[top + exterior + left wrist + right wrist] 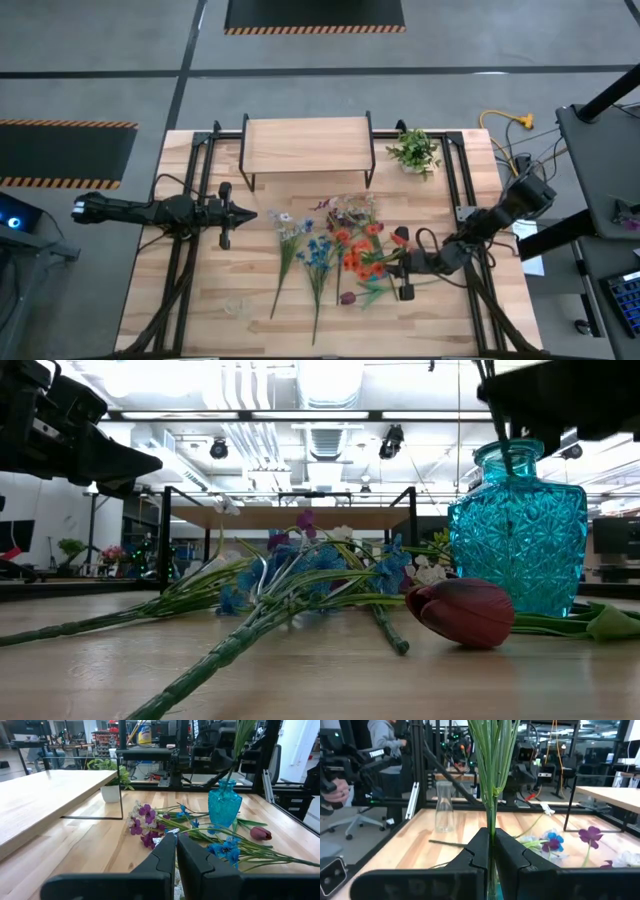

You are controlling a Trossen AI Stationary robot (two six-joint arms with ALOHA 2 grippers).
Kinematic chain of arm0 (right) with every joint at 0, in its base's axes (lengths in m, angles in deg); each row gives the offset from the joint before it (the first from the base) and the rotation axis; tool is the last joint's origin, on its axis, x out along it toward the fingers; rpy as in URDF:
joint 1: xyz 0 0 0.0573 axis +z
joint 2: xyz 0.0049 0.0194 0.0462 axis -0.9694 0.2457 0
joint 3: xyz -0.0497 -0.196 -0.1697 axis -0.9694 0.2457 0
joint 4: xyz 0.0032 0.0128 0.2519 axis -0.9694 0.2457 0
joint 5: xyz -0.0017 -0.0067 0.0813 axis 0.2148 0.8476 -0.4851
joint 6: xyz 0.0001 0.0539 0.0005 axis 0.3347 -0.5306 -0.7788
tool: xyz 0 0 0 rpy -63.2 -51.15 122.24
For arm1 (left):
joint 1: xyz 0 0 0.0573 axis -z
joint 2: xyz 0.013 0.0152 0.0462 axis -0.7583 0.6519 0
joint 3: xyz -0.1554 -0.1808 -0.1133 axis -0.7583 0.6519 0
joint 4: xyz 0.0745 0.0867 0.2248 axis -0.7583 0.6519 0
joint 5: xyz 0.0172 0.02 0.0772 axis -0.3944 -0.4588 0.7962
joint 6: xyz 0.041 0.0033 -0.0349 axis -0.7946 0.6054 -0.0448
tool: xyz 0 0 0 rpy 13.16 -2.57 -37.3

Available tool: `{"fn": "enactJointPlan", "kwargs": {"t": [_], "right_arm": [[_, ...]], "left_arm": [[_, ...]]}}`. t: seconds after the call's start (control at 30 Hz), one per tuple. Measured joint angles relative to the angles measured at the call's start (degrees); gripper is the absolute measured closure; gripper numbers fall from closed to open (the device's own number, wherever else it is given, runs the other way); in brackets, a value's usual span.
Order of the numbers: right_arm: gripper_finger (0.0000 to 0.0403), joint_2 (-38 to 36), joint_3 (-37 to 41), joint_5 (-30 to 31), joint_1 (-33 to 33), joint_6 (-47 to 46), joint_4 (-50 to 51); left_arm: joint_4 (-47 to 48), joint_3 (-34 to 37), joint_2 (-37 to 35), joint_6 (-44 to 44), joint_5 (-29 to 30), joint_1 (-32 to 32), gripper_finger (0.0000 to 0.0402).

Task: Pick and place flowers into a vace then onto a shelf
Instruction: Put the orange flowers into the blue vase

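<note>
Loose flowers (315,250) with blue, white and purple blooms lie flat mid-table, a dark red bud (465,610) among them. A teal glass vase (225,802) stands upright at their right, hidden in the high view under orange-red blooms (360,258). My right gripper (491,837) is level above the vase and shut on a bunch of green stems. The shelf (308,143) stands at the far middle of the table. My left gripper (262,214) is shut and hovers left of the flowers, touching nothing. My right gripper pinches the bunch of green stems (491,820) between its two fingers, partway up their length. The fingers come level from the table's right and lie across the stems. The stems stand nearly upright, and their lower ends reach down into the vase's mouth (227,781).
A small potted green plant (413,150) sits at the far right beside the shelf. A clear glass carafe (444,812) stands near the front left. Black frame rails (190,260) run along both sides of the table. A person stands beyond the table's edge (385,740).
</note>
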Motion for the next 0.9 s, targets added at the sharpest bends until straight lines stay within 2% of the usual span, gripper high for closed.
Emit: {"fn": "enactJointPlan", "kwargs": {"t": [0.43,0.9], "right_arm": [[0.039,4.8,0.2,0.1,0.0,-3.8,-0.7],[0.039,3.5,0.1,0.1,0.0,-4.6,0.2]], "left_arm": [[0.0,0.0,0.0,0.0,0.0,0.0,0.0402],[0.0,0.0,0.0,0.0,0.0,0.0,0.0402]]}}
